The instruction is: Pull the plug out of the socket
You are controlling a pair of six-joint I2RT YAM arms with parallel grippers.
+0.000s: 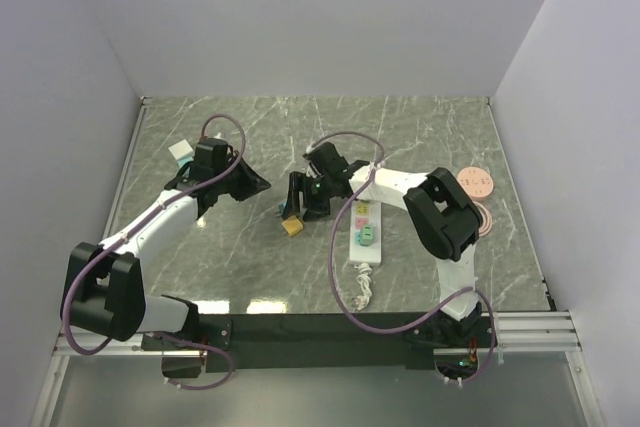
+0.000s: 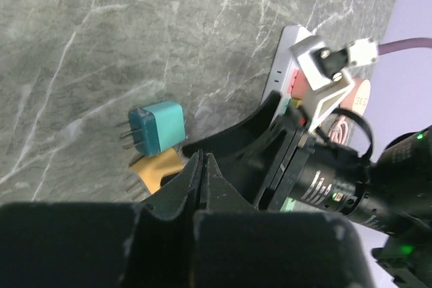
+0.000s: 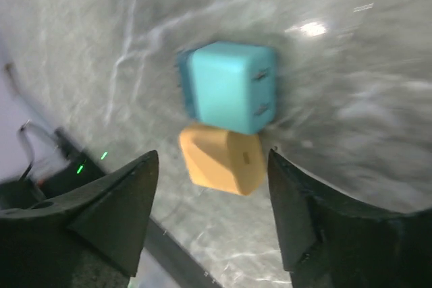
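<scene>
Only wrist views clearly show the teal plug (image 3: 226, 92)

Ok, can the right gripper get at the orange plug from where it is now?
Probably yes. The right gripper is open, and the orange plug lies just beyond it, in line with the gap between its fingers. Only the teal plug, close beside it, might crowd the grasp.

- The socket (image 1: 366, 239) is covered at its far end by the right arm (image 1: 395, 185).
- The teal plug (image 3: 228, 85) and orange plug (image 3: 223, 161) are rendered blurred in the right wrist view.
</scene>
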